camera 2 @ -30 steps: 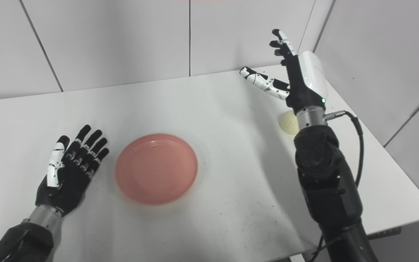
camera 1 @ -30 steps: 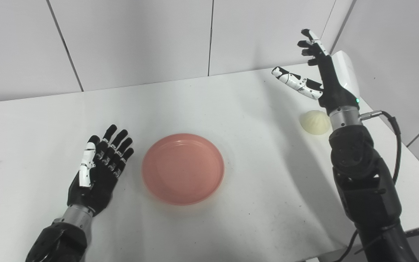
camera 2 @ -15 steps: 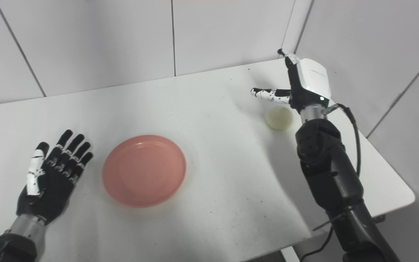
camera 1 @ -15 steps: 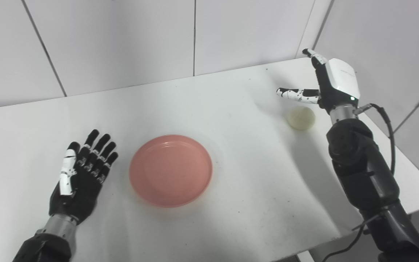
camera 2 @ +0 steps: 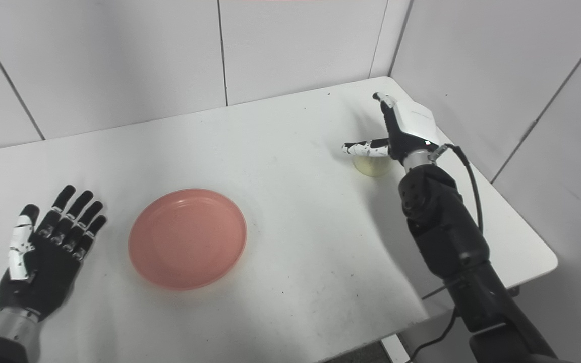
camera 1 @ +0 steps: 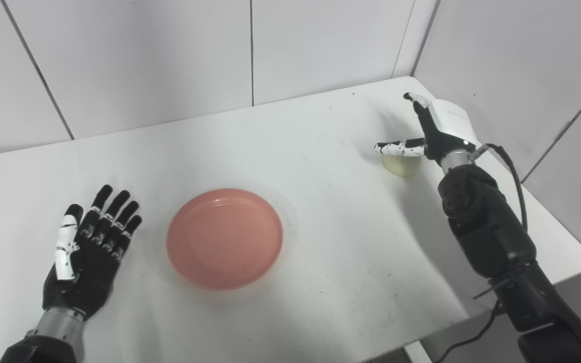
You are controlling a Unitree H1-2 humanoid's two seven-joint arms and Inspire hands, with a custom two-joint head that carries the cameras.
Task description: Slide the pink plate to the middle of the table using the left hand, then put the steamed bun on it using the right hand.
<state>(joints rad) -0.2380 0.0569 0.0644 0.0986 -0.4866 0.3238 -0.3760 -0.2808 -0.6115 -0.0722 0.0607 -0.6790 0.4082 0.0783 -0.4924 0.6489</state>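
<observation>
Over the steamed bun (camera 1: pixel 401 165) the right hand (camera 1: pixel 434 133) spreads empty; left hand (camera 1: pixel 86 249) lies splayed beside the pink plate (camera 1: pixel 224 238)

Left hand (camera 1: pixel 86 254) lies flat; right hand (camera 1: pixel 434 133) spread open.

A white table (camera 1: pixel 321 282) stands in a corner of pale panelled walls (camera 1: pixel 144 60) with dark seams

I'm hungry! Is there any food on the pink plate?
No, it's empty. The pink plate shows only its bare inside, and the bun sits far off under the right robot hand.
</observation>
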